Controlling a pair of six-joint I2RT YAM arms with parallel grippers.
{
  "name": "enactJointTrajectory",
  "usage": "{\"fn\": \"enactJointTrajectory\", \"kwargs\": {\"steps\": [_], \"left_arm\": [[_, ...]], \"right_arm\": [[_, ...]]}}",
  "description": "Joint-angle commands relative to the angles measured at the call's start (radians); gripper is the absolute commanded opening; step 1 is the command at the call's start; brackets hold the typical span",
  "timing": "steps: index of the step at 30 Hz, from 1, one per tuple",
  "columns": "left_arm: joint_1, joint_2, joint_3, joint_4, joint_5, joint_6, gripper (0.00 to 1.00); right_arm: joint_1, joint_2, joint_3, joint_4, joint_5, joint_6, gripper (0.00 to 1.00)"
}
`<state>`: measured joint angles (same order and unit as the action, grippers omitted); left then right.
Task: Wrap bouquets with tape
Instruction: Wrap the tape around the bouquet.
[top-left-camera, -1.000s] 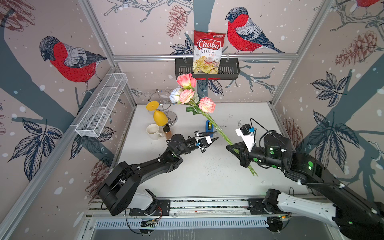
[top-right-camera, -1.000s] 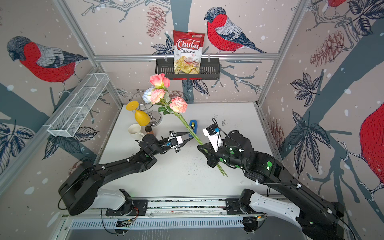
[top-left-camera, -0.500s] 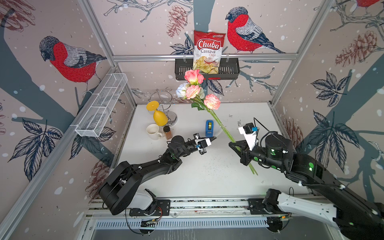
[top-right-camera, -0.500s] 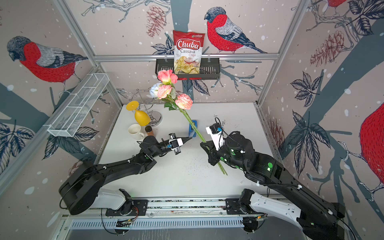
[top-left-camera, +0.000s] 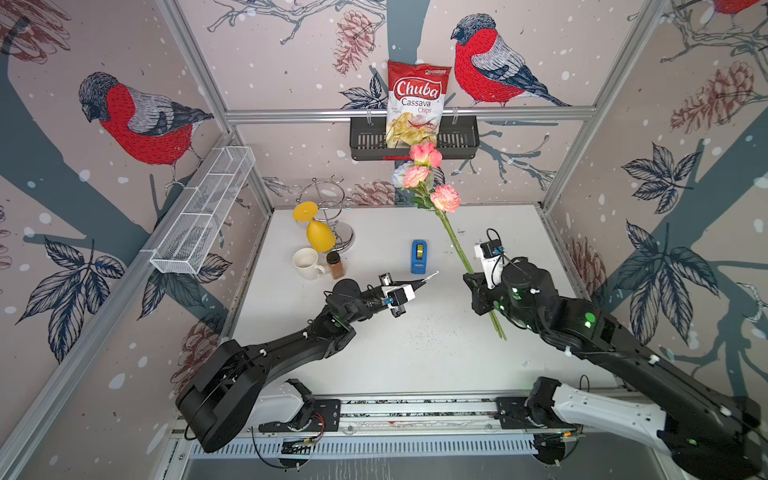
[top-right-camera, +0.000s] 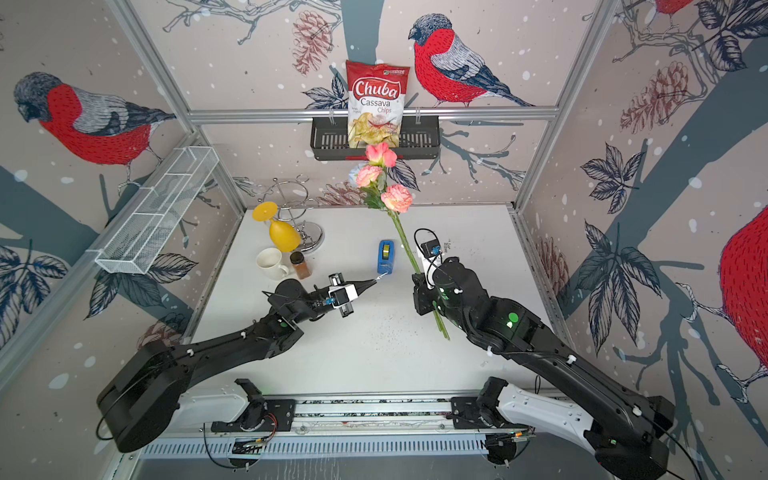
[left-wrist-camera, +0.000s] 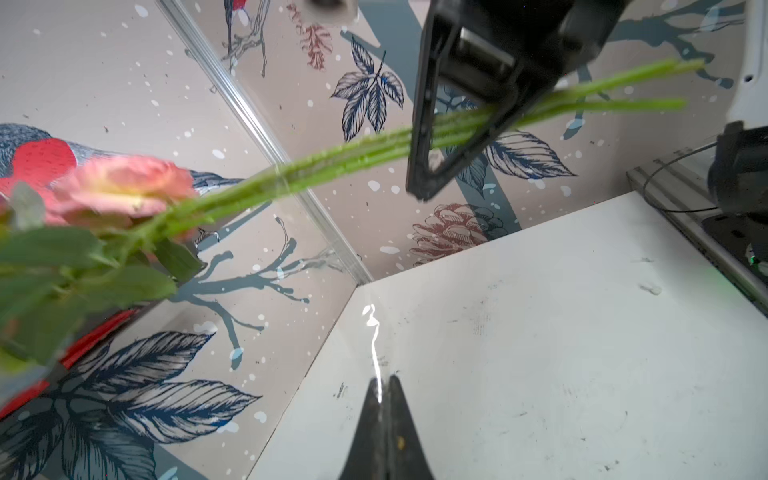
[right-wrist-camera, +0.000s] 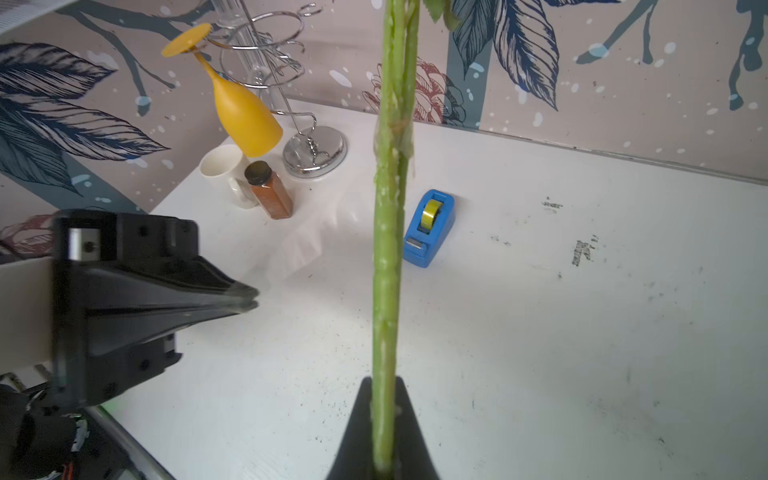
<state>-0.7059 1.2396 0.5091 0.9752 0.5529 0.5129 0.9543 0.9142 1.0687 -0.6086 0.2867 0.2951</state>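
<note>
In both top views the bouquet (top-left-camera: 444, 199) hangs above the table, its long axis running from blooms at 11 o'clock to cut ends at 5 o'clock. My right gripper (top-left-camera: 471, 279) is clamped around the stems low down. My left gripper (top-left-camera: 423, 283) is pinched tight on a thin clear tape strip (left-wrist-camera: 375, 345) that sticks out past its tips. The bare stems lie at 3 o'clock from those tips, near but apart. The blue dispenser (top-left-camera: 419, 257) sits at 12 o'clock, just beside them. I judge the strip should meet the stems crosswise.
</note>
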Motion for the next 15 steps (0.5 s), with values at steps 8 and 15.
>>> {"fn": "enactJointTrajectory", "kwargs": {"steps": [8, 15], "left_arm": [[0.000, -0.088, 0.047, -0.038, 0.109, -0.088, 0.00], [-0.012, -0.052, 0.143, -0.093, 0.131, -0.069, 0.00]], "right_arm": [[-0.015, 0.008, -0.069, 0.103, -0.039, -0.019, 0.00], [-0.011, 0.033, -0.107, 0.136, -0.074, -0.036, 0.00]]}}
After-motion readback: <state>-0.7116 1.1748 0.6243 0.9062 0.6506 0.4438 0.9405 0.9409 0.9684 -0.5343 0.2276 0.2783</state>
